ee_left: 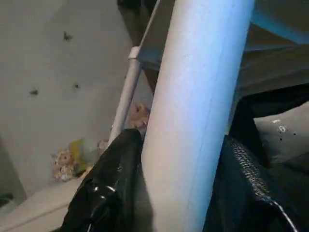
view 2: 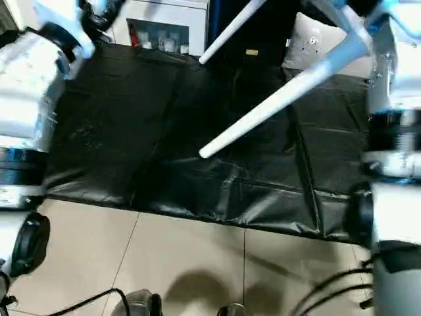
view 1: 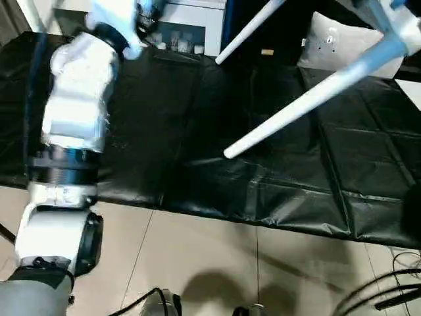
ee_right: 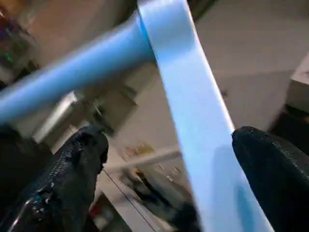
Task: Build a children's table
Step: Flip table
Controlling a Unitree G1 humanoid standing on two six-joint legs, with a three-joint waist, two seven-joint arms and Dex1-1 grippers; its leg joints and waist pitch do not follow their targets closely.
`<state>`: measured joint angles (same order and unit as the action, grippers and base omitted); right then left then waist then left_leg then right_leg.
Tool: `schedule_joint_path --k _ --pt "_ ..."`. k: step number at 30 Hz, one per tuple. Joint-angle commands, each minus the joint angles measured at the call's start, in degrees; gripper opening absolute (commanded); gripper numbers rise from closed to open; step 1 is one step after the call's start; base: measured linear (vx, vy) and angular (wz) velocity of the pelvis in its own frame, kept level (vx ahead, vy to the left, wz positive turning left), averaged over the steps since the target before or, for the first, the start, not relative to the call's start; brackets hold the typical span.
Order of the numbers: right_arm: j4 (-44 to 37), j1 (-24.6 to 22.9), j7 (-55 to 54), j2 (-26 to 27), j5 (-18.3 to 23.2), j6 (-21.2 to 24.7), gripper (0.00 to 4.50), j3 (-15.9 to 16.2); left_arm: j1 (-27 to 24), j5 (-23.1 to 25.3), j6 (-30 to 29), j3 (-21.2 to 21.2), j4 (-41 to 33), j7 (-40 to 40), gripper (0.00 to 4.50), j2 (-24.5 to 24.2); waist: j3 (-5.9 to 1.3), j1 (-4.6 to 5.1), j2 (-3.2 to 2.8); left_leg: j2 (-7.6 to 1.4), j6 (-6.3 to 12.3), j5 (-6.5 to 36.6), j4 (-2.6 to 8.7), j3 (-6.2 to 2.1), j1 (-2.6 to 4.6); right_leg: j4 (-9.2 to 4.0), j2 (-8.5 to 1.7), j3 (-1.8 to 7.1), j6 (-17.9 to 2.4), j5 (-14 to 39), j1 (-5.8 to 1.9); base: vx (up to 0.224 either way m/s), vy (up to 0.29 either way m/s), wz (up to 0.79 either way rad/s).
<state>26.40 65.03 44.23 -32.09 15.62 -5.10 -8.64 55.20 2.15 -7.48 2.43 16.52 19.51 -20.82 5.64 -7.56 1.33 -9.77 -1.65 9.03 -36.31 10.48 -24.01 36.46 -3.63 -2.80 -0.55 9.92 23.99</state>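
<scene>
The children's table hangs tilted in the air at the upper right, its corner at the picture's edge. Two white tubular legs slant down and to the left over the mat, a long one and a farther one. In the left wrist view my left gripper is shut on a white leg, with one black finger pressed against each side. In the right wrist view my right gripper is open, its fingers spread wide on either side of the table's white rim.
A black mat covers the work table ahead, with beige tiles in front of it. A white cabinet stands behind the mat, and a grey cushion lies at the back right. Cables trail at the lower right.
</scene>
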Motion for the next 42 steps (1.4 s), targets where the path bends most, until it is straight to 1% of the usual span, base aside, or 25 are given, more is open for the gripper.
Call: schedule_joint_path --k 1,2,3,4,5,6,7,8,12,14,15,17,18,20,21,23,26,28,31,34,37,38,39,41,42 --pt "-4.33 -4.06 1.29 0.07 4.58 4.33 4.50 -2.31 -2.77 -1.03 -1.16 -1.35 0.91 0.67 1.96 1.14 -4.39 0.77 -0.08 -3.36 -0.38 21.85 4.94 -1.85 3.13 -5.71 -4.43 2.10 -7.69 24.08 -1.09 0.000 0.000 0.00" --pt "-6.57 -7.20 1.07 0.75 6.48 6.24 4.50 -2.82 -3.78 -1.25 -0.64 -1.24 0.67 0.75 1.93 1.18 -4.55 0.90 0.09 -3.33 -0.77 21.69 5.08 -1.93 2.92 -5.39 -4.42 2.00 -8.04 22.69 -1.43 0.000 0.000 0.00" --pt "-8.04 -9.66 0.41 1.55 7.79 7.51 4.50 -3.31 -4.43 -1.29 -0.11 -1.29 0.53 0.97 1.88 1.12 -4.59 0.72 -0.86 -3.40 -1.14 21.55 5.35 -1.99 2.97 -5.52 -4.53 2.07 -8.23 21.08 -1.55 0.000 0.000 0.00" --pt "-8.28 -10.08 0.28 1.70 8.01 7.73 4.50 -3.39 -4.54 -1.29 -0.02 -1.31 0.51 1.02 1.88 1.10 -4.67 0.91 -0.47 -3.33 -1.07 21.11 5.37 -1.95 2.79 -5.52 -4.49 2.09 -8.27 19.96 -1.71 0.000 0.000 0.00" --pt "-9.34 -12.13 -0.31 2.44 9.06 8.82 4.50 -3.78 -5.06 -1.28 0.45 -1.31 0.42 1.18 1.86 1.06 -4.73 0.92 -0.51 -3.23 -1.29 21.13 5.46 -2.01 2.75 -5.39 -4.55 2.06 -8.73 19.06 -1.92 0.000 0.000 0.00" --pt "-10.39 -14.70 -0.85 3.27 9.64 9.23 4.50 -3.88 -5.49 -1.30 0.80 -1.27 0.33 1.30 1.84 1.05 -4.93 1.01 -0.67 -3.13 -1.64 21.64 5.26 -1.97 3.12 -5.35 -4.64 2.01 -9.39 19.35 -1.82 0.000 0.000 0.00" --pt "-11.22 -16.73 -1.25 3.96 10.04 9.53 4.50 -3.96 -5.81 -1.27 1.03 -1.19 0.25 1.40 1.84 1.06 -4.89 0.96 -0.62 -3.09 -1.51 21.46 5.23 -1.81 3.14 -5.59 -4.66 2.11 -9.32 19.41 -1.77 0.000 0.000 0.00" --pt "-12.12 -19.96 -1.97 4.98 10.07 9.87 4.50 -3.90 -6.26 -1.20 1.32 -1.06 0.22 1.34 1.80 1.10 -4.62 1.04 -0.53 -2.99 -1.57 22.49 5.23 -1.83 3.14 -5.81 -4.71 2.09 -9.07 21.50 -1.66 0.000 0.000 0.00" --pt "-13.36 -28.00 -6.25 8.11 10.12 11.23 4.50 -5.76 -7.49 -0.26 2.12 -1.26 -0.14 0.74 1.73 0.73 -4.55 0.91 -0.40 -3.05 -2.40 24.32 5.43 -2.14 3.62 -6.58 -5.06 1.80 -7.18 27.93 -1.59 0.000 0.000 0.00" --pt "-12.93 -29.78 -7.61 8.97 10.16 11.18 4.50 -6.49 -7.81 -0.19 2.28 -1.21 -0.16 0.64 1.69 0.69 -4.60 0.94 -0.36 -3.02 -2.47 24.23 5.46 -2.17 3.61 -6.76 -5.23 1.52 -6.81 28.73 -1.64 0.000 0.000 0.00" --pt "-12.76 -30.50 -7.71 9.11 10.02 11.08 4.50 -6.47 -7.92 -0.14 2.36 -1.21 -0.16 0.59 1.69 0.65 -4.59 1.01 -0.18 -3.04 -2.46 24.23 5.52 -2.16 3.57 -6.81 -5.22 1.33 -6.62 28.95 -1.66 0.000 0.000 0.00" --pt "-12.45 -32.87 -7.87 9.35 9.79 11.14 4.50 -6.33 -8.28 0.07 2.76 -1.19 -0.11 0.55 1.66 0.51 -4.42 1.12 -0.26 -3.10 -2.53 25.53 5.51 -2.25 3.86 -7.25 -5.55 1.03 -5.82 31.32 -1.45 0.000 0.000 0.00" --pt "-12.18 -33.36 -8.22 9.44 9.71 11.21 4.50 -6.48 -8.35 0.12 2.93 -1.17 -0.07 0.60 1.66 0.44 -4.38 1.19 -0.08 -3.09 -2.47 25.59 5.54 -2.29 3.82 -7.37 -5.63 0.97 -5.48 32.22 -1.48 0.000 0.000 0.00" --pt "-12.09 -34.10 -8.89 9.53 9.51 11.27 4.50 -6.64 -8.43 0.27 3.24 -1.13 0.02 0.65 1.64 0.29 -4.37 1.43 -0.14 -3.09 -2.61 25.98 5.61 -2.44 3.74 -7.55 -5.69 0.80 -5.03 33.27 -1.57 0.000 0.000 0.00" --pt "-11.80 -34.24 -9.48 9.60 9.38 10.98 4.50 -6.98 -8.45 0.42 3.50 -1.13 0.12 0.75 1.63 0.08 -4.48 1.49 -0.01 -3.13 -2.65 25.93 5.64 -2.46 3.71 -7.56 -5.71 0.74 -4.91 33.29 -1.67 0.000 0.000 0.00" --pt "-11.03 -33.87 -11.48 9.71 9.21 10.98 4.50 -8.05 -8.46 0.49 3.83 -1.03 0.28 0.88 1.63 -0.30 -4.60 1.82 -0.19 -3.31 -3.03 26.27 5.96 -2.65 3.63 -7.48 -5.70 0.54 -4.88 32.35 -1.88 0.000 0.000 0.00" --pt "-7.61 -31.54 -14.75 9.29 8.85 11.40 4.50 -9.49 -8.55 0.54 4.20 -0.86 0.47 0.84 1.63 -0.77 -4.52 2.18 -0.09 -3.25 -3.68 27.08 6.10 -2.64 3.70 -7.40 -5.69 0.50 -5.49 31.23 -1.72 0.000 0.000 0.00" --pt "-6.97 -30.96 -15.36 9.18 8.82 11.99 4.50 -9.32 -8.61 0.59 4.33 -0.81 0.52 0.89 1.63 -0.83 -4.50 2.34 0.09 -3.05 -3.61 27.88 5.85 -2.52 4.02 -7.69 -5.81 0.50 -5.44 32.14 -1.54 0.000 0.000 0.00" --pt "-5.78 -30.17 -16.72 9.32 8.17 12.18 4.50 -9.09 -8.78 0.63 4.47 -0.76 0.47 0.99 1.63 -0.91 -4.56 2.50 0.31 -2.94 -3.09 27.57 5.66 -2.50 4.01 -7.94 -6.00 0.37 -4.85 33.90 -1.50 0.000 0.000 0.00" --pt "-1.32 -27.93 -16.36 9.77 8.64 12.69 4.50 -9.02 -8.81 0.75 4.77 -0.86 0.70 1.35 1.63 -1.22 -4.62 2.79 -0.12 -2.86 -3.22 28.38 5.58 -2.64 3.99 -7.94 -6.02 0.05 -4.92 34.17 -1.52 0.000 0.000 0.00" --pt "3.54 -25.14 -15.64 10.49 9.09 11.84 4.50 -9.37 -8.67 0.73 5.08 -1.02 1.06 1.61 1.63 -1.37 -4.68 3.06 -0.27 -3.07 -3.57 30.66 5.59 -2.82 4.09 -8.21 -6.35 -0.69 -4.79 34.15 -1.68 0.000 0.000 0.00" --pt "6.10 -23.64 -15.96 10.75 9.04 11.44 4.50 -9.72 -8.57 0.79 5.22 -1.15 1.29 1.70 1.63 -1.38 -4.86 2.93 -0.86 -3.28 -4.03 31.60 5.79 -3.01 4.11 -8.12 -6.37 -0.98 -4.92 33.14 -2.01 0.000 0.000 0.00" --pt "7.18 -23.01 -16.17 10.83 8.98 11.25 4.50 -9.86 -8.52 0.83 5.26 -1.20 1.39 1.71 1.63 -1.38 -4.81 3.15 -0.73 -3.48 -4.68 32.75 6.06 -3.13 3.99 -7.99 -6.25 -1.18 -5.15 31.77 -2.13 0.000 0.000 0.00" --pt "16.81 -16.98 -16.68 11.59 9.04 9.45 4.50 -10.94 -7.97 1.19 5.66 -1.57 2.31 1.88 1.63 -1.45 -4.99 3.24 -0.64 -3.43 -5.57 34.04 5.93 -3.12 4.30 -7.72 -6.42 -1.23 -6.04 30.66 -1.93 0.000 0.000 0.00" --pt "18.69 -15.71 -16.45 11.76 9.03 9.05 4.50 -11.01 -7.83 1.22 5.74 -1.60 2.50 1.92 1.62 -1.47 -4.95 3.11 -0.75 -3.38 -5.77 35.04 5.91 -3.06 4.40 -7.87 -6.43 -1.35 -6.23 31.14 -1.93 0.000 0.000 0.00"
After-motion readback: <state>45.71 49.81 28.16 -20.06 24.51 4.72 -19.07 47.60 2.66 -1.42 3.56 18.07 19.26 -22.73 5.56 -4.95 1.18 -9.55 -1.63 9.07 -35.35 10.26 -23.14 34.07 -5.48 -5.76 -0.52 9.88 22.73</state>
